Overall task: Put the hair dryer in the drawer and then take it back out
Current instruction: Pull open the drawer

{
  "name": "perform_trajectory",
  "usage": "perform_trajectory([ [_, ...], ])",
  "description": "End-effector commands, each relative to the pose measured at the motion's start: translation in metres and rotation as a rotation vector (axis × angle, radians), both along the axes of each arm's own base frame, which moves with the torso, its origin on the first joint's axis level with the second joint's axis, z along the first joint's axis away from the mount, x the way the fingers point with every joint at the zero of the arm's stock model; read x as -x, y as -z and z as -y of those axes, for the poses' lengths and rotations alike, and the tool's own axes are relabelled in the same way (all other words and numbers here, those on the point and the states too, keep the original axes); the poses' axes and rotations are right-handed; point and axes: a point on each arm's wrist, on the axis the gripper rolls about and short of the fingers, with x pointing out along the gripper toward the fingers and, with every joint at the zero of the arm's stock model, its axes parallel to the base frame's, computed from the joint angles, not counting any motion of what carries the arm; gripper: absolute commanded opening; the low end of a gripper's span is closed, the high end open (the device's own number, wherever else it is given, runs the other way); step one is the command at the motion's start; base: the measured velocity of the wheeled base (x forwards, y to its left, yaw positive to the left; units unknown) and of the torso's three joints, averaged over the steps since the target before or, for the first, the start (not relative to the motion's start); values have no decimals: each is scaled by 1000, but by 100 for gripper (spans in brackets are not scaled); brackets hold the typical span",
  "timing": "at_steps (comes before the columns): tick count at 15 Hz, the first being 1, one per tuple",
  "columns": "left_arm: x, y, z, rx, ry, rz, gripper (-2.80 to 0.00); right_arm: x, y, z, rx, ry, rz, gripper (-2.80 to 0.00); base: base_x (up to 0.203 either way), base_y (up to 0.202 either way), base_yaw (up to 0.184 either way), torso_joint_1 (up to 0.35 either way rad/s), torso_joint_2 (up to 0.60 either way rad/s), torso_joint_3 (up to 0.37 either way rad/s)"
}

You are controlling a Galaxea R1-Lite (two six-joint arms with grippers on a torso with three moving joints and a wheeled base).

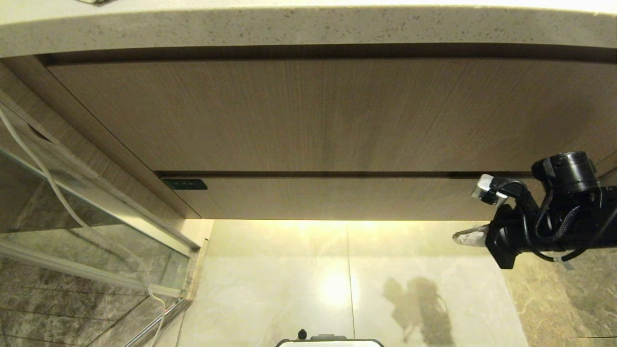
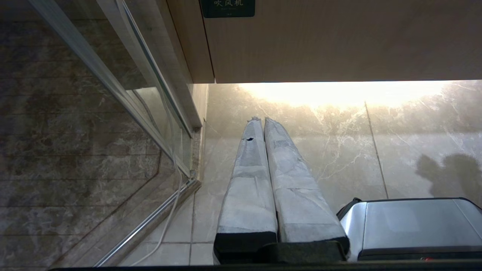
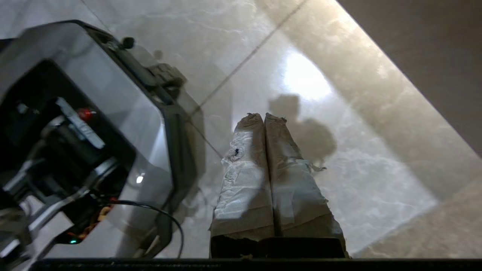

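Observation:
The drawer [image 1: 337, 198] is the narrow wood-grain front under the taller panel, and it is pushed in flush. A small dark green label [image 1: 184, 184] sits at its left end, and the same front [image 2: 339, 41] shows in the left wrist view. The hair dryer is out of view. My right gripper [image 1: 457, 236] hangs at the right, just below the drawer's lower edge, pointing left. Its taped fingers are pressed together with nothing between them [image 3: 264, 116]. My left gripper [image 2: 262, 119] is shut and empty, low over the floor tiles left of my base.
A speckled stone countertop [image 1: 308, 29] overhangs the tall wood panel [image 1: 328, 115]. A glass partition with a metal frame [image 1: 96, 212] stands at the left, with a white cord [image 1: 53, 188] hanging along it. Glossy marble floor [image 1: 347, 284] lies below, and my base [image 2: 414, 226] is near.

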Motion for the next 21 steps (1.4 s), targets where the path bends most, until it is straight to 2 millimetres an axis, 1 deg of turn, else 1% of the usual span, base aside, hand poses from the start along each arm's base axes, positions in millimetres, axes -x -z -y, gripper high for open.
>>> perform_trajectory([
  [1,0,0,0,0,0,0,-280,3,3,7,12,15,10,-280,0,0,0,0,0,0],
  [2,0,0,0,-1,0,0,-280,4,6,7,27,-1,14,0,0,0,0,0,0,0],
  [4,0,0,0,-1,0,0,-280,5,10,7,59,-46,34,0,0,0,0,0,0,0],
  [7,0,0,0,-1,0,0,-280,-1,10,6,88,-87,119,0,0,0,0,0,0,0],
  [8,0,0,0,0,0,0,-280,-5,12,3,116,-119,198,0,0,0,0,0,0,0],
  [9,0,0,0,-1,0,0,-280,-6,15,0,139,-148,232,0,0,0,0,0,0,0],
  [10,0,0,0,-1,0,0,-280,-7,12,0,182,-180,320,0,0,0,0,0,0,0],
  [13,0,0,0,-1,0,0,-280,-8,10,0,275,-268,500,0,0,0,0,0,0,0],
  [14,0,0,0,-1,0,0,-280,-8,10,0,325,-326,599,0,0,0,0,0,0,0],
  [15,0,0,0,-1,0,0,-280,-8,16,-1,340,-390,649,0,0,0,0,0,0,0],
  [16,0,0,0,-1,0,1,-280,-10,23,-1,330,-416,642,0,0,0,0,0,0,0],
  [19,0,0,0,0,0,0,-280,-20,28,-2,334,-428,650,0,0,0,0,0,0,0],
  [21,0,0,0,0,0,0,-280,-41,27,-2,342,-422,672,0,0,0,0,0,0,0],
])
